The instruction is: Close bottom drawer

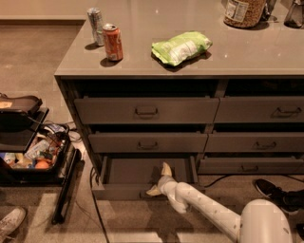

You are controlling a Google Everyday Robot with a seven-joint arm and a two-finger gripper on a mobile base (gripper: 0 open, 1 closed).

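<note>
At the far left, a pale shoe (9,222) sits on the beige carpet beside an open black case (28,163) full of small mixed things, one of them round and orange. A long dark bar (66,185) lies alongside it, and a thin black cable (96,209) curls over the floor.

The cabinet's countertop (213,59) is smooth, grey and slightly glossy. On its left part stand two cylinders close together, a silver can (95,26) behind and an orange-red can (112,42) in front. Farther right lies a crumpled, puffy green bag (180,46), and a round jar (244,12) stands at the back edge.

Below, the left stack has two tall, flat, matte grey-brown fronts, the top drawer (146,110) and the middle drawer (147,142), each with a small metal loop handle. Under them the bottom drawer (121,192) is pulled well out over the carpet, a wide shallow tray with a bare dark floor and a low front panel.

The gripper (159,180) sits at the middle of that front panel with its fingers spread wide. One cream fingertip points up over the drawer's inside and the other angles down at the panel's lip; whether they touch it cannot be told. The white, rounded arm (204,209) runs down to the right, to a bulky smooth joint.

The right stack (256,142) shows matching fronts, and a black shoe (273,190) lies on the carpet before it.
</note>
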